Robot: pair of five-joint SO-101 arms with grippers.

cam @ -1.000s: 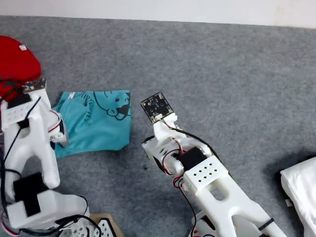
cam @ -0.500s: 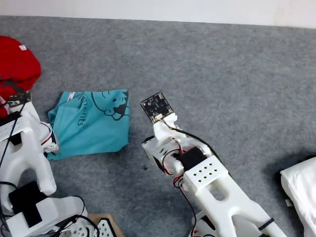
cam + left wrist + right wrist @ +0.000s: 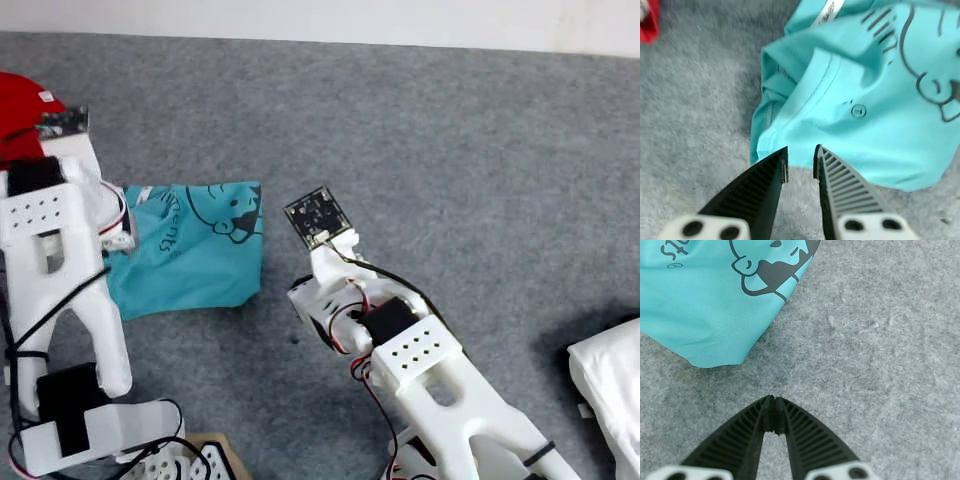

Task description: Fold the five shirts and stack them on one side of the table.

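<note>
A teal shirt (image 3: pixel 195 250) with a dark cartoon print lies rumpled on the grey bench (image 3: pixel 450 130), left of centre in the high view. A red shirt (image 3: pixel 22 110) sits at the upper left edge of that view. A white shirt (image 3: pixel 612 395) lies at the lower right edge, well apart from the other two. The left arm (image 3: pixel 45 250) stands along the left edge and overlaps the teal shirt's left side. The left gripper (image 3: pixel 801 160) is open by a narrow gap and holds nothing, its tips just at the teal shirt's hem. The right arm (image 3: pixel 400 350) extends from the bottom centre toward the middle. The right gripper (image 3: pixel 774 415) is closed on nothing, over bare bench near a corner of the teal shirt.
</note>
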